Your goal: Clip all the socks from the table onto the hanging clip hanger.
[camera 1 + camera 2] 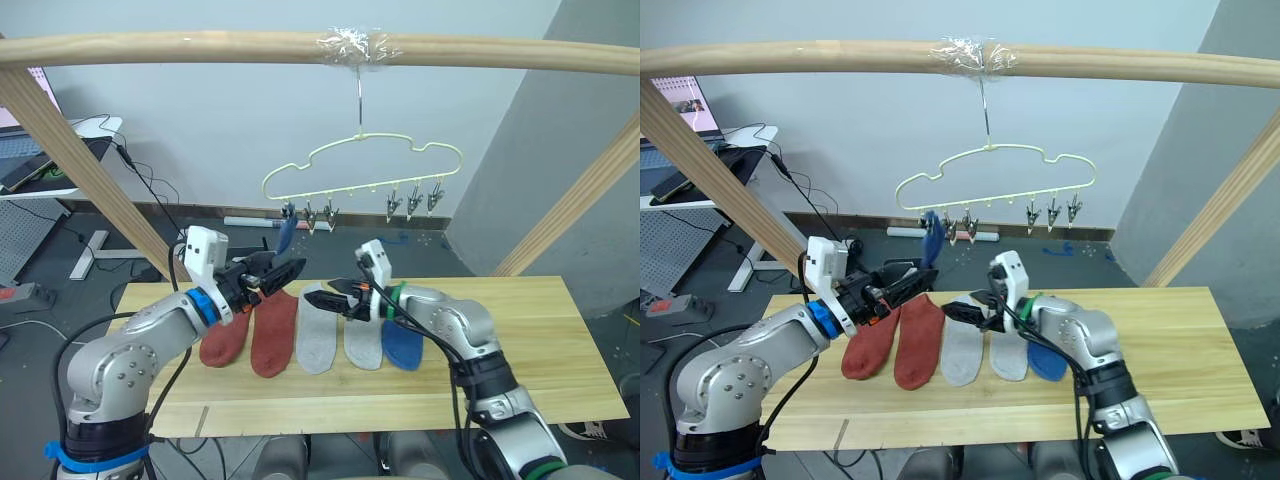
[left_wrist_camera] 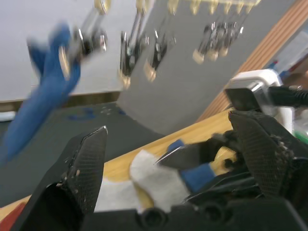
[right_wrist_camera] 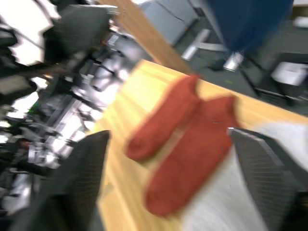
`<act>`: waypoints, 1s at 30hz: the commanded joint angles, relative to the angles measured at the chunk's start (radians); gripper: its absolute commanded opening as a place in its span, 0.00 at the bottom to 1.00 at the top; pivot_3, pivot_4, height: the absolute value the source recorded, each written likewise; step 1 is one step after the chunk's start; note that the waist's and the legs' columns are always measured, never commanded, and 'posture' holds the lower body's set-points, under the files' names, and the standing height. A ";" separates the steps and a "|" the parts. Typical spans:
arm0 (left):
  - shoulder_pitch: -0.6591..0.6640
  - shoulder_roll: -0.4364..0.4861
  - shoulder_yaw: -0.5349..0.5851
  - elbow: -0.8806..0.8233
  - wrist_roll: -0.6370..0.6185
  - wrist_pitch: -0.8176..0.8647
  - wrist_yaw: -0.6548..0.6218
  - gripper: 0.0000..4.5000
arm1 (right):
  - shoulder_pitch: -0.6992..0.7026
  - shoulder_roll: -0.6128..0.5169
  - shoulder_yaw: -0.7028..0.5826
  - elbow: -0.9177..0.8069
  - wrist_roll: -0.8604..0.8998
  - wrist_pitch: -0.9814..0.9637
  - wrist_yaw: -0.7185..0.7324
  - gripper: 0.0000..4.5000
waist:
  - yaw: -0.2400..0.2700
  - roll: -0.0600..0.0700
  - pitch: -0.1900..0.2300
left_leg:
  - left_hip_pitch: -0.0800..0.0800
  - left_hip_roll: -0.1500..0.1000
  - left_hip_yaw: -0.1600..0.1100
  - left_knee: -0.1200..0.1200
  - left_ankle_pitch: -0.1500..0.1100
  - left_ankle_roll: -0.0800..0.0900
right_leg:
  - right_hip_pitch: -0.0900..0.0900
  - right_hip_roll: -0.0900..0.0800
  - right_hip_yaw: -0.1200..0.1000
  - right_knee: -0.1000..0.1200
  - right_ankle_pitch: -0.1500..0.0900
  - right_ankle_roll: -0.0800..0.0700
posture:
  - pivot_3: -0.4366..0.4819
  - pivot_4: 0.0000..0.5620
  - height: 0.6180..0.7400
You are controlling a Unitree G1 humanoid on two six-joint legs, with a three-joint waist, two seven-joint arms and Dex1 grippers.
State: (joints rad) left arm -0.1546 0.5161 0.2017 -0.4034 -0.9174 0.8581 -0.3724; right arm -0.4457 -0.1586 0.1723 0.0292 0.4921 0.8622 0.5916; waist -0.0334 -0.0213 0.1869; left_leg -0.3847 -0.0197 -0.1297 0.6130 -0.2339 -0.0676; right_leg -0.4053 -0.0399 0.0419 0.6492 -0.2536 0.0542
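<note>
**One sock clipped, five left on the bench**

Pale walls and a cable-strewn floor back a thick wooden pole frame [image 1: 200, 45], from which the clip hanger [image 1: 365, 165] hangs by its hook.

Left eye view: a blue sock [image 1: 286, 232] dangles from the clip at the hanger's left end, so one sock appears done. On the bench [image 1: 540, 340] five socks lie side by side, toes toward the robot: two rust-red socks [image 1: 255, 330], two light grey socks [image 1: 340, 338] and a second blue sock [image 1: 402, 345]. Laid flat and apart like this, each can probably be picked singly. The left gripper [image 1: 285, 270] hovers above the red pair, the right gripper [image 1: 325, 298] just over the grey ones.

Left wrist view: the left jaws stand wide apart and empty, aimed up toward the row of clips [image 2: 144, 53], likely fresh from the clipping.

Right wrist view: the right jaws are also spread with nothing between them, looking down across the red socks; a grey sock seems the next pick.
</note>
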 commanded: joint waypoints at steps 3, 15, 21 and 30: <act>0.014 -0.039 -0.095 -0.012 0.208 -0.187 -0.013 1.00 | 0.085 -0.114 -0.040 -0.239 -0.019 -0.106 0.027 0.99 | 0.002 0.000 0.000 | 0.000 0.000 0.001 0.000 0.000 0.000 | 0.000 0.000 0.001 0.000 0.000 0.000 | 0.47 0.26 1.00; -0.074 -0.201 -0.249 0.152 0.542 -0.526 -0.014 0.52 | 0.148 -0.278 -0.102 -0.474 -0.062 -0.247 0.042 1.00 | -0.001 0.000 0.000 | 0.001 0.001 0.003 0.001 0.000 0.000 | 0.001 0.001 0.001 0.000 0.001 0.001 | 0.42 0.26 1.00; -0.123 -0.271 -0.236 0.260 0.642 -0.633 0.047 0.52 | 0.109 -0.212 -0.162 -0.517 0.053 -0.220 0.020 1.00 | -0.002 0.000 0.000 | 0.001 0.001 0.003 0.002 0.000 0.000 | 0.001 0.001 0.002 0.000 0.002 0.001 | 0.41 0.26 1.00; -0.220 -0.340 -0.231 0.442 0.728 -0.767 0.084 0.52 | 0.057 -0.215 -0.164 -0.514 0.083 -0.219 0.014 1.00 | -0.002 0.000 0.000 | -0.002 0.001 0.002 0.010 0.000 0.001 | 0.002 0.001 0.002 0.001 0.003 0.002 | 0.40 0.26 1.00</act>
State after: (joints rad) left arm -0.3555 0.1808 -0.0441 0.0404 -0.2043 0.1297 -0.2976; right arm -0.3698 -0.3733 0.0266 -0.4491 0.5528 0.6499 0.6084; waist -0.0353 -0.0215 0.1867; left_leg -0.3870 -0.0191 -0.1274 0.6243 -0.2340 -0.0671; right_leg -0.4037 -0.0387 0.0435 0.6505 -0.2498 0.0570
